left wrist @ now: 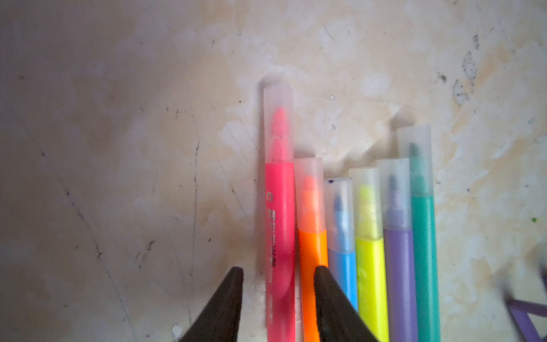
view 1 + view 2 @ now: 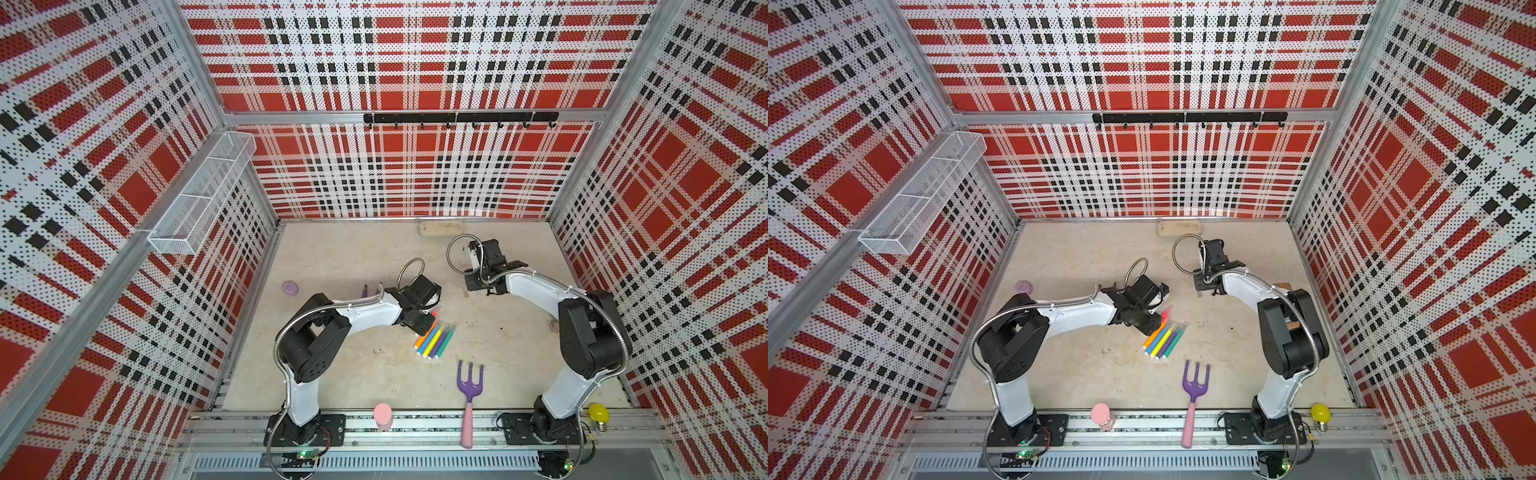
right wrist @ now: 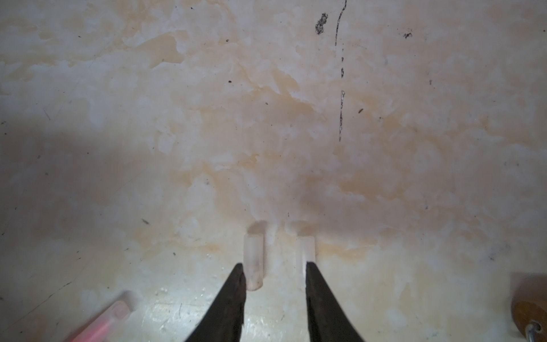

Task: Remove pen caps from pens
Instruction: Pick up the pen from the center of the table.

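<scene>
Left wrist view: the left pincer point(image 1: 278, 271) is open, and its two black fingers point(image 1: 225, 308) stand one on each side of the pink pen point(image 1: 279, 213) with a little space showing. One finger sits over the orange pen point(image 1: 310, 245) next to it. Going sideways away from the pincer come the blue pen point(image 1: 346, 272), the yellow pen point(image 1: 371, 281), the purple pen point(image 1: 399, 281) and the teal pen point(image 1: 423, 251), all packed side by side. Farther out past the fingertips, each of these six pens has its clear cap on, and the pink pen's cap point(image 1: 278, 124) reaches out the farthest. In the right wrist view the right pincer point(image 3: 275, 265) is open as well and holds nothing. A loose cap point(image 3: 253, 260) lies flat on the table point(image 3: 266, 118) just inside one finger, and a second loose cap point(image 3: 306, 248) is partly hidden by the other finger, with bare table between them. In both top views the right pincer is well apart from the row of pens point(image 2: 434, 340) point(image 2: 1163, 338).
</scene>
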`<state>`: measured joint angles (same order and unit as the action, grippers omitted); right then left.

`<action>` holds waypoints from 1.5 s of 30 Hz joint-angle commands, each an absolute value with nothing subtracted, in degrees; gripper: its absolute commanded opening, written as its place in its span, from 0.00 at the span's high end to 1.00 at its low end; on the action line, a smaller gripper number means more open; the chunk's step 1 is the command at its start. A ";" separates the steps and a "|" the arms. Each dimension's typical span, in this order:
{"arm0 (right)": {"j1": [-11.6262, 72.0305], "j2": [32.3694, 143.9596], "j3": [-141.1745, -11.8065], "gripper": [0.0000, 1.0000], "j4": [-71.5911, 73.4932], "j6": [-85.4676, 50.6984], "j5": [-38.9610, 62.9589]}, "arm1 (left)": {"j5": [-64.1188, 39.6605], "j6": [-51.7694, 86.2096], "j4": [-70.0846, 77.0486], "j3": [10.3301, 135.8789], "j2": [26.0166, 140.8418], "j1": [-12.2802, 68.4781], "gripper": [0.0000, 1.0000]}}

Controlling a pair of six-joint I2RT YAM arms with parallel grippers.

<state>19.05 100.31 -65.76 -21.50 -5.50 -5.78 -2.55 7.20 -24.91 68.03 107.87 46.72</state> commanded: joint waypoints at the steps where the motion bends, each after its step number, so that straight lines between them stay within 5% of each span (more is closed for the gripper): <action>1: 19.26 99.22 -65.25 0.63 -18.81 -4.66 -5.38 | -1.99 7.46 -25.23 68.77 109.46 46.07 0.59; 20: 19.61 97.78 -64.88 0.63 -17.76 -4.83 -4.75 | -2.59 7.97 -25.51 68.60 111.74 45.35 0.65; 29: 19.69 95.67 -63.96 0.64 -16.75 -5.07 -4.75 | -1.22 7.76 -28.27 70.13 113.03 45.54 0.76; 37: 18.81 92.12 -60.99 0.65 -10.17 -6.63 1.58 | 1.25 10.09 -20.96 64.06 100.63 41.13 0.85; 45: 19.50 82.77 -48.06 0.58 16.49 -17.55 19.96 | -4.24 14.04 -6.21 52.89 84.97 36.25 0.94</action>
<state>19.00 85.82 -51.07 0.14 -11.53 10.52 -1.17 12.14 -14.57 55.27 88.68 36.40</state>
